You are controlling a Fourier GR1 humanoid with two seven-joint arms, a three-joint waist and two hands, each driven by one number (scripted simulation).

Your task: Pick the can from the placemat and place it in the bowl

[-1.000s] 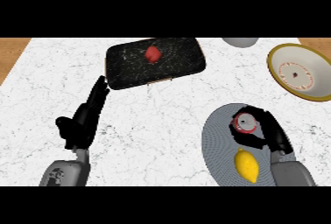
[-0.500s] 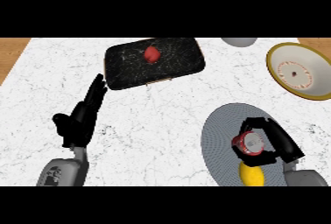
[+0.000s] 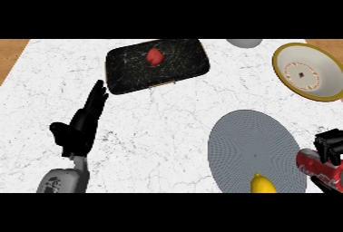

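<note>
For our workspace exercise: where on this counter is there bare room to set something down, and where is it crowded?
Bare counter lies between the black tray, the left hand and the grey placemat, whose middle is also free. Crowded: the lower right, where the right hand holds the can beside a yellow object.

The white stone worktop (image 3: 167, 122) has grey veining, the round grey placemat (image 3: 251, 138) a fine weave. The red metal can (image 3: 313, 167) bears white markings, the cream bowl (image 3: 320, 61) a gold rim.
</note>
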